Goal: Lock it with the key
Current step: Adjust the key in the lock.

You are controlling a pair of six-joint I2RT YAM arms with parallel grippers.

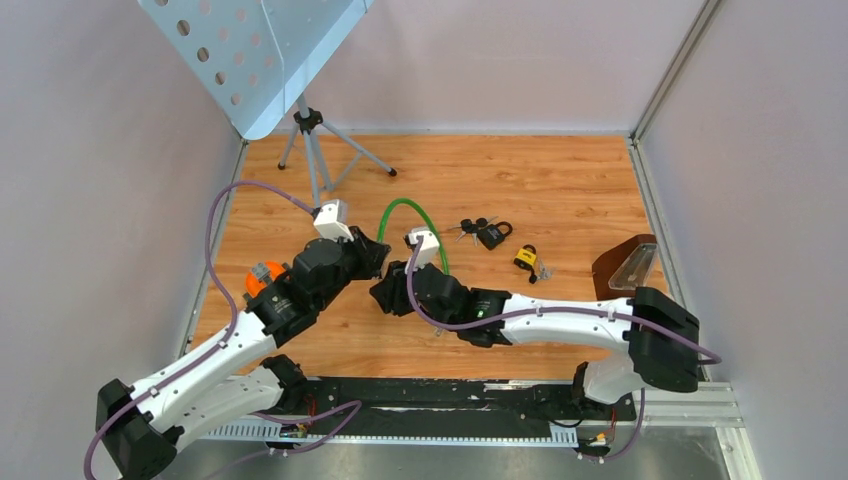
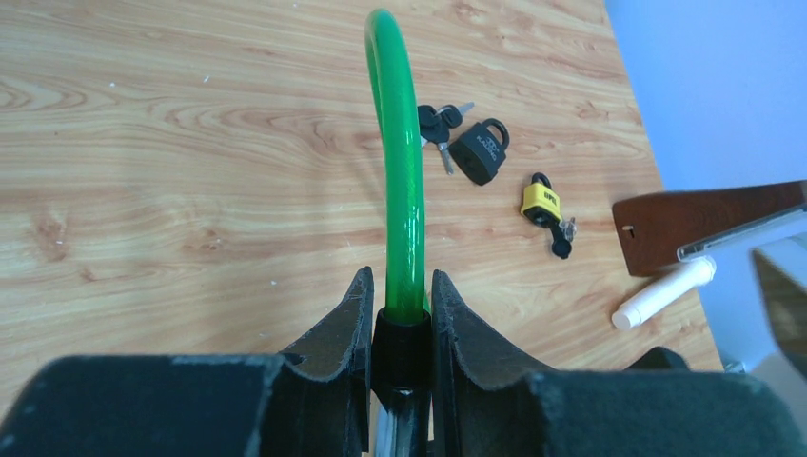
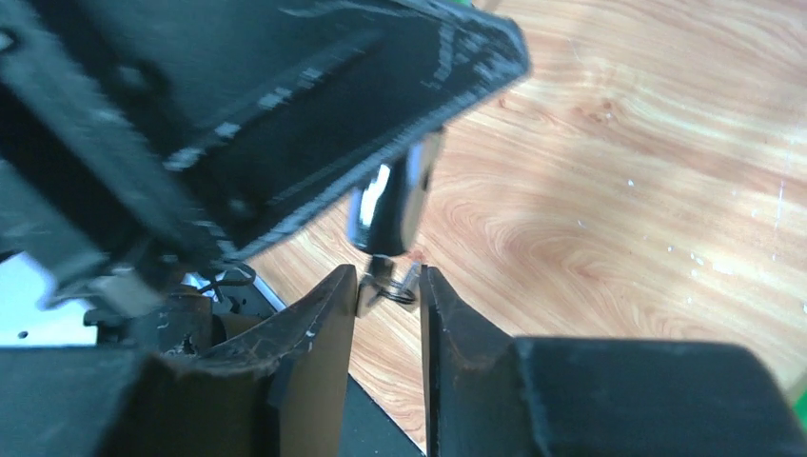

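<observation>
The key (image 3: 374, 287) sits in the end of the chrome barrel (image 3: 385, 205) of the green cable lock (image 2: 400, 190), with its small key ring (image 3: 404, 291) hanging beside it. We see the lock held off the table (image 1: 560, 180), between the two arms near the middle of the workspace.

The left gripper (image 2: 401, 290) is pressed onto the lock's black collar (image 2: 400, 335). The green loop rises away from that grip, and the barrel points out the other side.

The right gripper (image 3: 388, 286) meets that barrel end-on, its fingers standing narrowly apart with the key between them. One finger (image 3: 328, 314) looks to touch the key, but we cannot tell whether the pair is pinching it.

We judge that the coming turn depends on this line-up. The barrel's long axis runs straight toward the right fingers, so a wrist roll about that axis should turn the key, provided both pads bite first.

Well off to the right, a black padlock (image 2: 481, 148) and a yellow padlock (image 2: 541, 200) lie on the wood.
</observation>
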